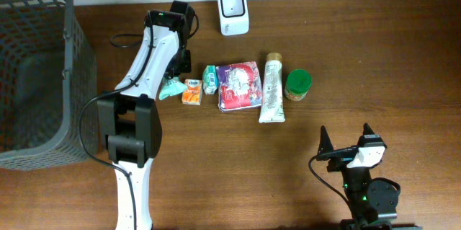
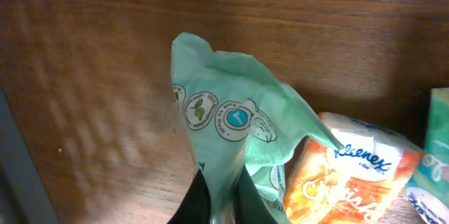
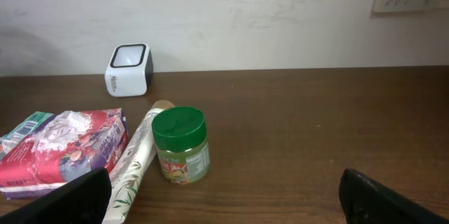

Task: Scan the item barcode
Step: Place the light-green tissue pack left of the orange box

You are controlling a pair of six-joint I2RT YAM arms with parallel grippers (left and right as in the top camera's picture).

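Between basket and tissue pack, left pincer clamps green pouch.

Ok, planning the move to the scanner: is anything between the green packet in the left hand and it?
Nothing visible: bare table runs from the green packet to the scanner. The Kleenex pack lies beside the packet, off that line.

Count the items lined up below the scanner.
6, left to right: green pouch in the left jaws, orange tissue pack, teal carton, red packet, tube, green-lidded jar. The arm may hide more.
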